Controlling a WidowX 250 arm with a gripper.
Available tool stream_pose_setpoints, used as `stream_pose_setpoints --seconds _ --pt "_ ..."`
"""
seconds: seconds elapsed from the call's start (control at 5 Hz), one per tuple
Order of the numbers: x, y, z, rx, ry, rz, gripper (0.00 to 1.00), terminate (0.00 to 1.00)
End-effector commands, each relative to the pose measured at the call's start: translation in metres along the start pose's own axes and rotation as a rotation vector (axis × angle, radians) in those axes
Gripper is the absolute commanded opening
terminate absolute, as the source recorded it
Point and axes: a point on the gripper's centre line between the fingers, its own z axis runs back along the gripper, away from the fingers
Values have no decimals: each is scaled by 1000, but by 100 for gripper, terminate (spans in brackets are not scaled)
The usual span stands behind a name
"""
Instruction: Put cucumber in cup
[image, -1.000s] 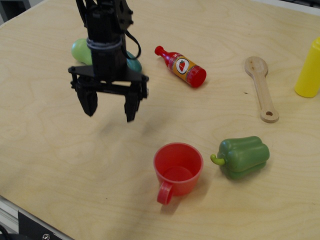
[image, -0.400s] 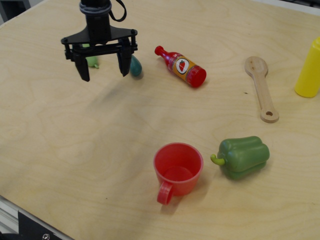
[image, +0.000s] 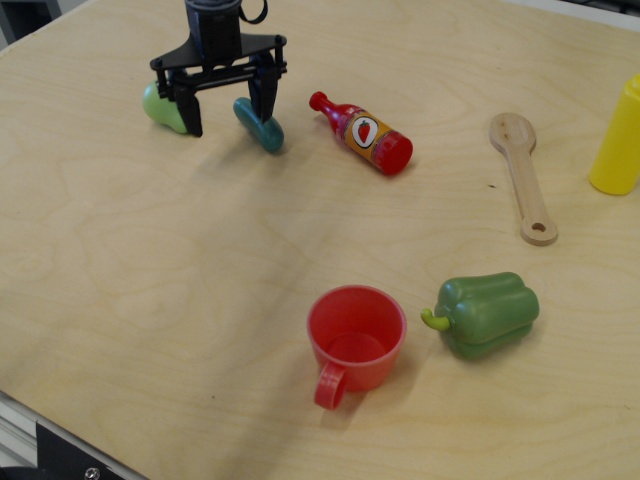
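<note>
the pincer (image: 229, 110) hangs spread wide at the table's far left; the cucumber (image: 259, 124) lies by its right finger, long axis slanting toward the viewer, well apart from the cup (image: 356, 335)

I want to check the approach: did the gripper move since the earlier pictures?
Yes. The open gripper went up the image, away from the red cup, and now hangs beside the cucumber, left of the sauce bottle.

Near the tabletop's (image: 150, 260) far edge, the claw (image: 228, 108) hangs spread beside the cucumber (image: 259, 124); cup (image: 356, 338) near front edge.
</note>
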Motion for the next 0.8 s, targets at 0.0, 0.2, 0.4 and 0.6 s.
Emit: stream_pose_setpoints --seconds 0.0,0.2,0.4,0.6 --pt "27 -16 12 -41 -70 78 100 0" --pt "31 -22 3 5 -61 113 100 0" --pt "34 -26 -5 -16 -47 137 100 0" --pt "32 -28 -8 -38 -46 166 100 0"
